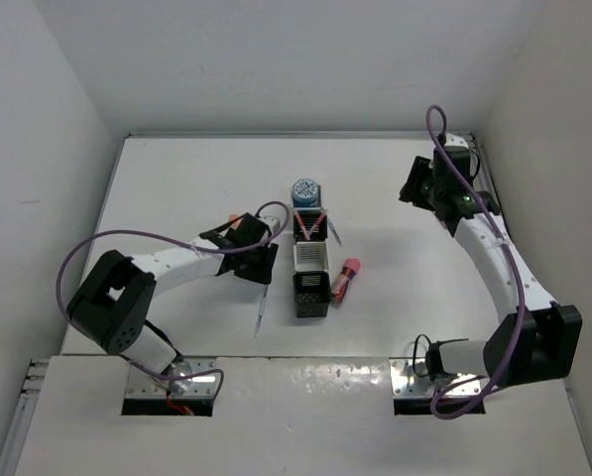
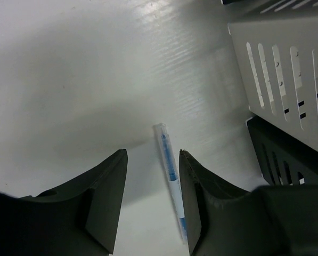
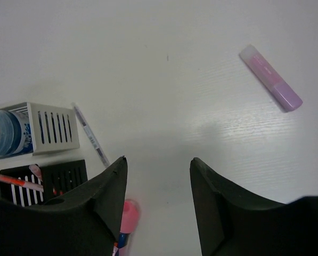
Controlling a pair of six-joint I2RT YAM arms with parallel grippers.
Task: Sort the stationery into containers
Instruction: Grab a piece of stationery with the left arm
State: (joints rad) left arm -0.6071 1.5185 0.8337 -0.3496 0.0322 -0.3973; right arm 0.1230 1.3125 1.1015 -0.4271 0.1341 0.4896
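Pen (image 2: 168,165) on worktop (image 2: 68,80) between jaws of left claw (image 2: 153,153), jaws apart, not gripped; right claw (image 3: 159,160) likewise apart, holding nothing, over worktop

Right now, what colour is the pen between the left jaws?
The pen is clear with a blue core; the left wrist view shows it best.

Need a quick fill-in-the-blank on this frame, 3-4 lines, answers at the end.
1. The left gripper is open over a thin ____ lying on the table.
2. The blue-and-white roll sits in a ____ cup.
3. The right gripper is open with ____ between its fingers.
4. The containers form a row of ____ cups.
Missing: pen; white; nothing; four.
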